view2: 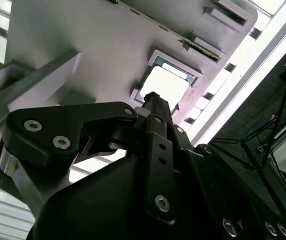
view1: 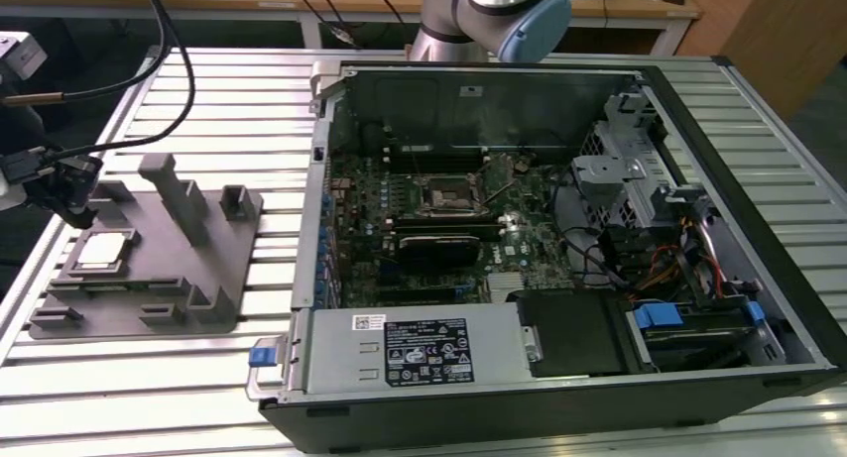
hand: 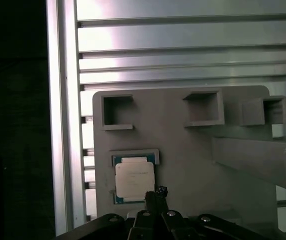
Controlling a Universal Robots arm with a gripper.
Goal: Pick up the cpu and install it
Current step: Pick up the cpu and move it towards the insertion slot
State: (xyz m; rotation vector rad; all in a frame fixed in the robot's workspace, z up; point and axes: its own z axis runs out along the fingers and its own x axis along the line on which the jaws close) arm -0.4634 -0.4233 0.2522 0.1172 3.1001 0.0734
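Plainly, the cpu (view1: 103, 251) is a small square chip with a pale silver-grey top and a thin green rim. It lies flat, lid up, in a square recess of the grey fixture (view1: 228, 264) on the slatted surface (view1: 133, 378). Being square, it has no long axis; its edges run parallel to the recess walls. The tool (hand: 155, 195) hangs near one edge; it is pressed together.

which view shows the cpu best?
First wrist view: the cpu lies face-on in its fixture pocket, nearly whole. Second wrist view: oblique, the gripper covers part. Exterior view: far off, at the exterior view's left.
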